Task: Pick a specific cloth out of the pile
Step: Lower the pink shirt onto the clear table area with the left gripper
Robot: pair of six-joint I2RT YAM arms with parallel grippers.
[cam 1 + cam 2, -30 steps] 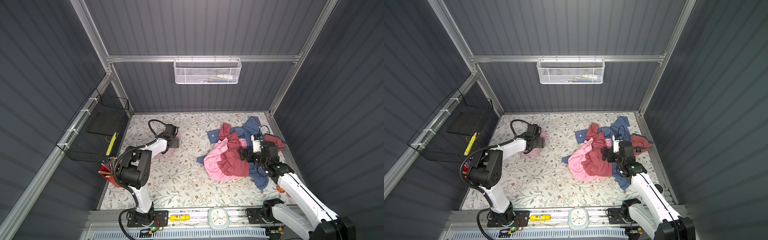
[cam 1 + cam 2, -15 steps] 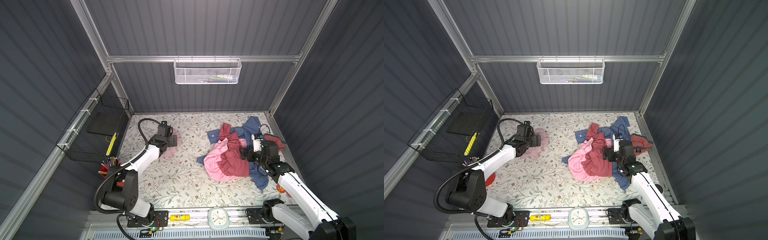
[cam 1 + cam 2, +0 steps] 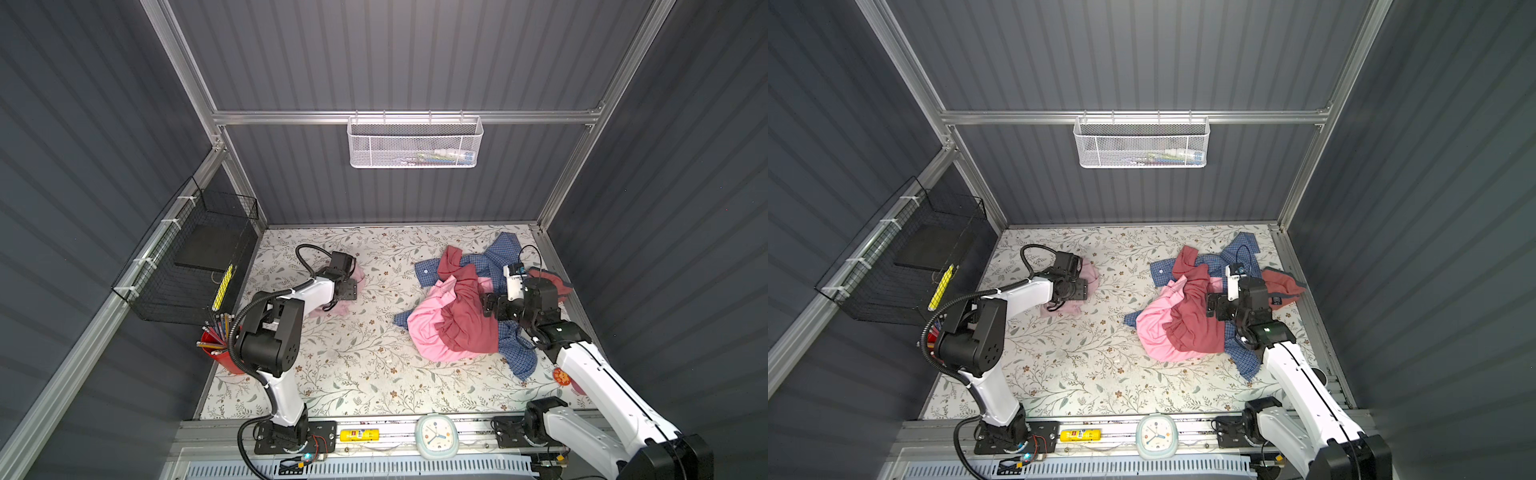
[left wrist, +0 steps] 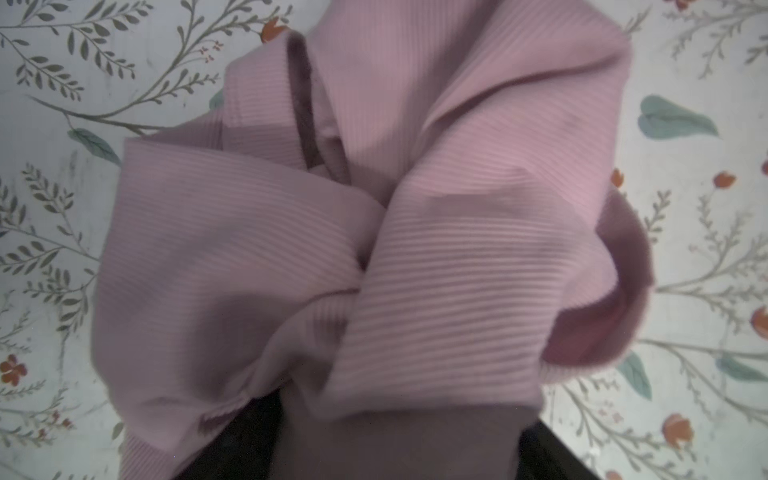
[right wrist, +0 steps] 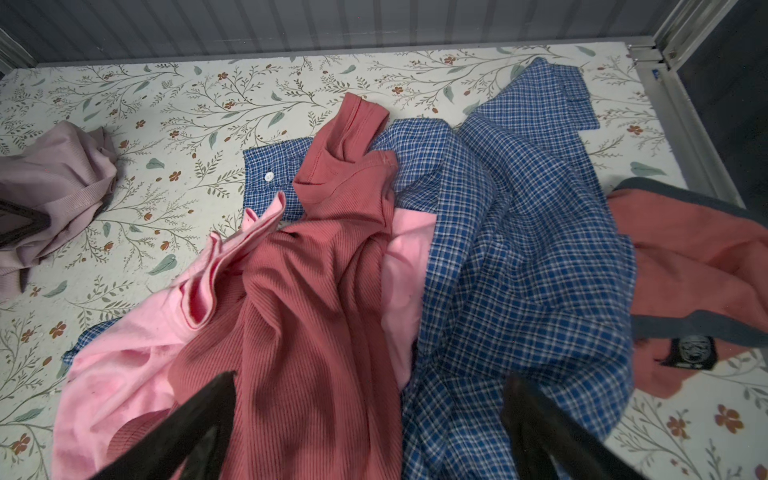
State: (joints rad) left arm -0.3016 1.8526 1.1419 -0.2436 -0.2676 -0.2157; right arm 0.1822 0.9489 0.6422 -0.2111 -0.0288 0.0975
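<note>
One cloth (image 3: 360,275), bunched beneath left pincer (image 3: 347,290)

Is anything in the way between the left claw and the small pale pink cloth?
Nothing visible is. The pale dusty-pink ribbed cloth lies by itself on the floral table, apart from the heap of garments, and the left gripper is directly over it.

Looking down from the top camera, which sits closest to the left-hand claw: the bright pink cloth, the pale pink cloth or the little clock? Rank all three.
1. the pale pink cloth, directly under the left gripper at the table's left.
2. the bright pink cloth, in the pile on the right.
3. the clock, down on the front rail.
</note>
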